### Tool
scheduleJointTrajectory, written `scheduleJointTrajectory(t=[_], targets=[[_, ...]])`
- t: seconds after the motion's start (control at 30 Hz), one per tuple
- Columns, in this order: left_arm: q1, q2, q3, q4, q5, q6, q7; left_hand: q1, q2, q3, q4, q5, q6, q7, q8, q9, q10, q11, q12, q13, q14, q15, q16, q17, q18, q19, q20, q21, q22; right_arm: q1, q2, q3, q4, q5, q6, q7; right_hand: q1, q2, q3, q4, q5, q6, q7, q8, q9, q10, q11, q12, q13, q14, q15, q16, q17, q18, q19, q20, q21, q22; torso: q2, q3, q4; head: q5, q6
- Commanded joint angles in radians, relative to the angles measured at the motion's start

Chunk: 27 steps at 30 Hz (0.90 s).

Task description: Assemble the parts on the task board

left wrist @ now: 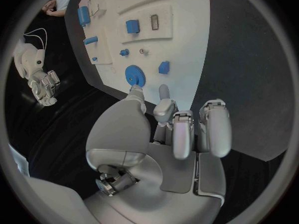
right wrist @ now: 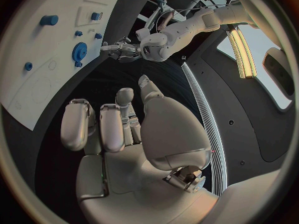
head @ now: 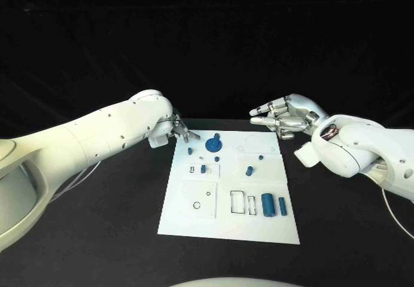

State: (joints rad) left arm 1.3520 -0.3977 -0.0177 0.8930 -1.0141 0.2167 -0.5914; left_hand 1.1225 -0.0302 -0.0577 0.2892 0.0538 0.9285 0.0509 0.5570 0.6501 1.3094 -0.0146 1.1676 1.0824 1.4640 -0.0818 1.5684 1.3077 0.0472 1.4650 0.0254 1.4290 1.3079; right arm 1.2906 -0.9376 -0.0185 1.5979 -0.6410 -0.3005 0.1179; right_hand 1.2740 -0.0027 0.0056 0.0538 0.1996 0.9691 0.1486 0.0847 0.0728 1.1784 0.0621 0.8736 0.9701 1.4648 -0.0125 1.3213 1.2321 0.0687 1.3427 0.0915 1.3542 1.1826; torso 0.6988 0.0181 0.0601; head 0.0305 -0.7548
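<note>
Left hand (head: pixel 179 130) hovering at the far left corner of the board (head: pixel 194 215), fingers (left wrist: pixel 163 100) loosely curled but apart, holding nothing. Gear (head: pixel 213 144) lying flat on the board just beyond those fingertips, toward the board's middle; in the left wrist view, sitting straight ahead of the fingers, close but not touched. Round and flat, so no long axis to line up with; probably a matter of pinching across the rim or the raised hub. Small block (left wrist: pixel 164 67) just beside the gear, likely to crowd the fingers on that side.

Right hand (head: pixel 285 116) raised off the far right corner of the board, over the counter (head: pixel 103 239), fingers spread and empty, well apart from the gear. Left hand clearly nearer, and likely the one for the coming reach.

Other parts on the board toward the near side: cylinder (head: pixel 268 204) lying in its right half, long axis running near to far, with a smaller piece beside it. Nothing visibly assembled by either hand yet.
</note>
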Motion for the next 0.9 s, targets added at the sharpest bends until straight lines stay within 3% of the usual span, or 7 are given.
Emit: scheduleJointTrajectory(t=[0.03,0.57,0.9], targets=[[-0.006,0.010,0.000,-0.017,-0.022,0.036,0.059,-0.001,0.009,-0.009,-0.001,-0.004,0.008,-0.001,0.007,-0.001,-0.001,-0.005,0.004,0.001,0.107,0.003,0.002,0.263,-0.004,0.034,0.006,-0.003,0.126,-0.002,0.003,0.000,-0.002,-0.008,0.020,0.015,-0.002,0.008,-0.006,-0.001,0.006,-0.001,0.002,-0.003,-0.001,-0.003,0.001,-0.002,0.001,0.028,-0.001,0.000,0.001,0.017,-0.005,0.003,-0.003,0.001,-0.001,0.0017,0.0003,0.000,-0.004],[-0.015,0.011,-0.001,-0.022,-0.038,0.083,0.053,0.049,0.032,-0.006,-0.014,-0.004,0.017,-0.006,0.013,-0.002,-0.005,-0.010,-0.001,-0.006,0.107,-0.002,0.002,0.263,-0.003,0.033,0.001,-0.007,0.125,-0.005,0.005,0.000,-0.004,-0.007,0.028,0.019,-0.005,0.011,-0.011,0.004,0.009,-0.001,0.002,-0.003,-0.001,-0.003,0.001,-0.001,0.001,0.028,0.000,0.000,0.001,0.017,-0.006,0.003,-0.004,-0.001,-0.002,0.0023,0.0005,0.005,-0.012],[-0.015,0.013,-0.001,-0.028,-0.039,0.088,0.044,0.051,0.033,-0.005,-0.014,-0.004,0.017,-0.006,0.013,-0.002,-0.005,-0.010,-0.001,-0.006,0.107,-0.002,0.002,0.263,-0.003,0.033,0.001,-0.007,0.126,-0.005,0.005,0.000,-0.004,-0.007,0.028,0.019,-0.005,0.011,-0.011,0.004,0.009,-0.001,0.002,-0.003,-0.001,-0.003,0.001,-0.001,0.001,0.028,0.000,0.000,0.001,0.017,-0.006,0.003,-0.004,-0.001,-0.002,0.0031,0.0002,0.005,-0.013]])
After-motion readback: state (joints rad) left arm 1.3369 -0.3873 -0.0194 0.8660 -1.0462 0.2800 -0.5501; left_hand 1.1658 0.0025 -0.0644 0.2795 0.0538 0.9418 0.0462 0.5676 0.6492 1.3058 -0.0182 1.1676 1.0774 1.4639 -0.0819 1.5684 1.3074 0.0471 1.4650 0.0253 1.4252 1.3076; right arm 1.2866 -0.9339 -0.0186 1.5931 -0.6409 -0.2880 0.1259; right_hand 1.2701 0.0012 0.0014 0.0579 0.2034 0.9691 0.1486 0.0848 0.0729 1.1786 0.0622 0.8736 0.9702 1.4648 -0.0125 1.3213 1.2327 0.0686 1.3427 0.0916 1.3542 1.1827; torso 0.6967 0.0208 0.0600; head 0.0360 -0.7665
